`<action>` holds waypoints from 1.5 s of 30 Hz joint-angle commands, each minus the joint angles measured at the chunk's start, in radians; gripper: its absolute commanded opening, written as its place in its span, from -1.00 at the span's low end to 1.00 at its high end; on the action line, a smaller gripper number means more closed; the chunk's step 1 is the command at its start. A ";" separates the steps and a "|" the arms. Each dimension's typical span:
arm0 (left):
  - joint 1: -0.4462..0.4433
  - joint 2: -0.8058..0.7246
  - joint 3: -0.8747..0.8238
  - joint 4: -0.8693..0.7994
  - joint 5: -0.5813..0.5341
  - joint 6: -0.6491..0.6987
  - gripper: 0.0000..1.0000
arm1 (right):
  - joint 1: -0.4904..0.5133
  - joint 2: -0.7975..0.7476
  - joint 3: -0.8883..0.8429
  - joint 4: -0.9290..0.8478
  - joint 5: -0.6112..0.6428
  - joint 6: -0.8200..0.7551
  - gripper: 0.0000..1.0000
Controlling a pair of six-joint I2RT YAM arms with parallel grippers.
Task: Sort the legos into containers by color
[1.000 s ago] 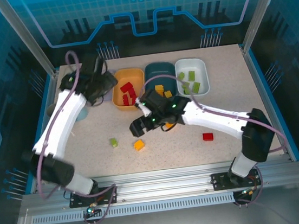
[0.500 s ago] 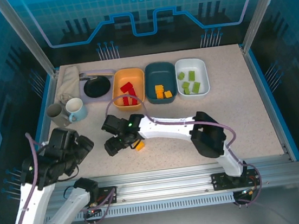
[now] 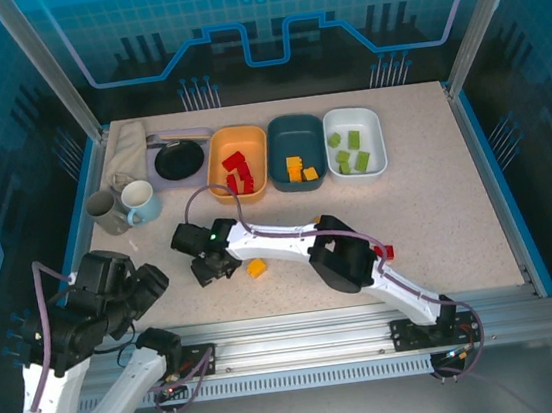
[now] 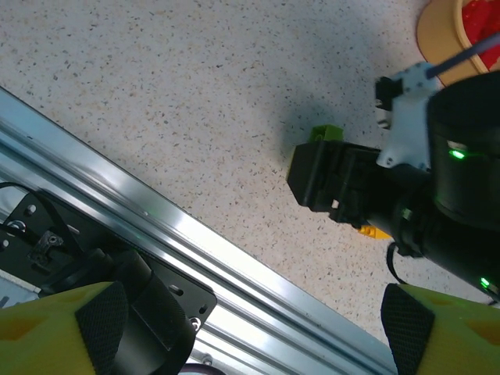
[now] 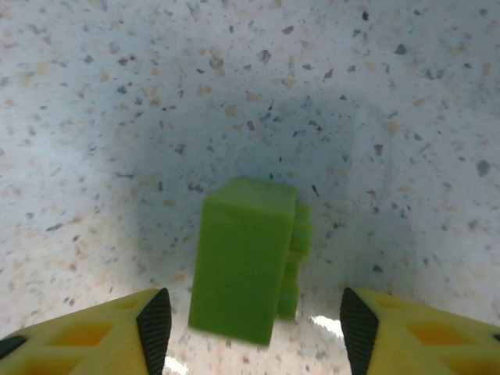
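Light green lego (image 5: 246,258) between the parted right jaws, untouched.

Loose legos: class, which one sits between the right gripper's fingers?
The light green lego, framed by the right gripper; the orange-yellow lego and red lego lie outside it.

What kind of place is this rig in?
Likely a lab or demo robot cell: aluminium rail along the near edge, speckled table walled by printed panels, orange tub, teal tub and white tub holding legos.
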 commanded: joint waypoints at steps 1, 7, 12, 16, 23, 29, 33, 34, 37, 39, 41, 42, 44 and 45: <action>0.004 -0.010 0.019 -0.023 0.040 0.045 0.76 | -0.006 0.050 0.073 -0.059 0.026 0.009 0.14; 0.004 -0.020 0.011 -0.001 0.065 0.052 0.75 | -0.022 0.079 0.101 -0.070 0.029 0.007 -0.11; 0.004 -0.033 -0.007 0.018 0.083 0.046 0.75 | -0.035 0.097 0.147 -0.079 0.019 -0.020 -0.28; 0.004 -0.035 -0.019 0.043 0.108 0.053 0.75 | -0.043 0.080 0.170 -0.080 0.017 -0.050 -0.44; 0.004 0.022 -0.132 0.318 0.404 0.115 0.73 | -0.101 -0.135 0.067 -0.063 0.068 -0.073 -0.50; -0.012 0.172 -0.155 0.598 0.487 0.087 0.72 | -0.274 -0.428 -0.197 -0.021 0.061 -0.093 -0.50; -0.090 0.340 -0.086 0.731 0.452 0.089 0.72 | -0.434 -0.558 -0.310 -0.026 0.032 -0.128 -0.50; -0.115 0.390 -0.064 0.766 0.444 0.091 0.72 | -0.480 -0.581 -0.329 -0.029 0.026 -0.137 -0.51; -0.179 0.528 0.010 0.855 0.426 0.091 0.72 | -0.616 -0.619 -0.365 -0.034 -0.004 -0.159 -0.51; -0.202 0.626 0.067 0.902 0.429 0.087 0.72 | -0.710 -0.622 -0.373 -0.030 -0.034 -0.159 -0.51; -0.219 0.729 0.133 0.940 0.429 0.089 0.72 | -0.800 -0.604 -0.367 -0.021 -0.064 -0.153 -0.51; -0.223 0.766 0.157 0.954 0.428 0.089 0.72 | -0.830 -0.592 -0.362 -0.016 -0.074 -0.149 -0.51; -0.232 0.853 0.223 0.977 0.430 0.091 0.72 | -0.895 -0.539 -0.329 -0.022 -0.084 -0.134 -0.52; -0.234 0.890 0.252 0.981 0.434 0.091 0.72 | -0.920 -0.508 -0.305 -0.036 -0.080 -0.125 -0.52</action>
